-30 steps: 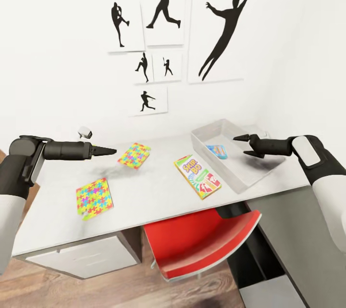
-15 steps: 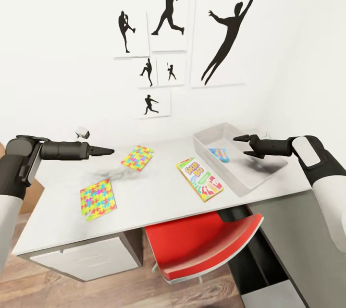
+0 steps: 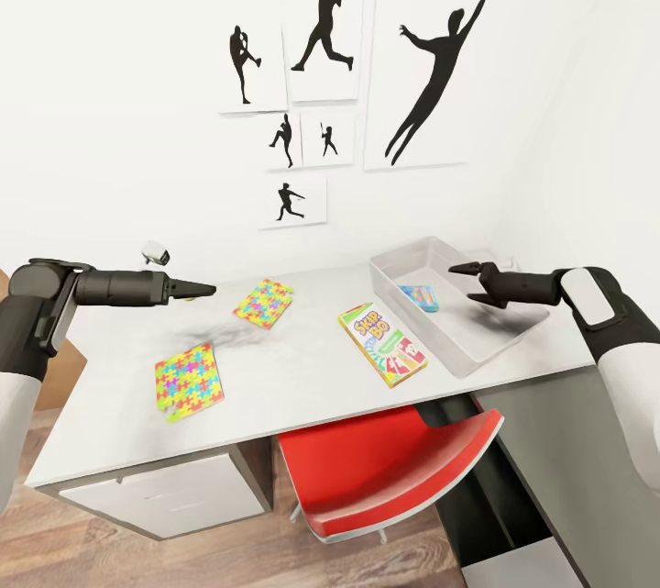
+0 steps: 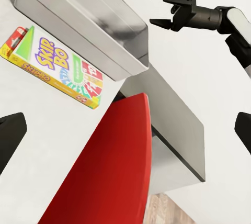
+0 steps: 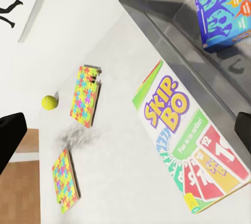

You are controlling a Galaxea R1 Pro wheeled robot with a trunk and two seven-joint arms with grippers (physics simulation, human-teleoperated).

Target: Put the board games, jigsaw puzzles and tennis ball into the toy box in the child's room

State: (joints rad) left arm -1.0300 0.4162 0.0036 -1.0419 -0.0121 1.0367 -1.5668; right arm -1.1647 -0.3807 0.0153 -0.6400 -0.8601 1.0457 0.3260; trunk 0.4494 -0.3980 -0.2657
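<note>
The box lying flat mid-table reads "SKIP-BO" in big yellow letters on white; this Skip-Bo board game sits just beside the toy box, close to the table's front edge. From the right wrist view the same lettering is plain, with red and green card panels below it. Inside the grey toy box lies a blue board game whose writing is too small to read. Two bright jigsaw puzzles rest on the table: the far jigsaw puzzle toward the wall and the near jigsaw puzzle by the front edge, with bare tabletop between them. The tennis ball lies near the far puzzle. The left gripper hovers over the table with nothing in it, fingers apart in its wrist view. The right gripper hangs spread and empty above the toy box. A red chair is tucked under the front edge.
</note>
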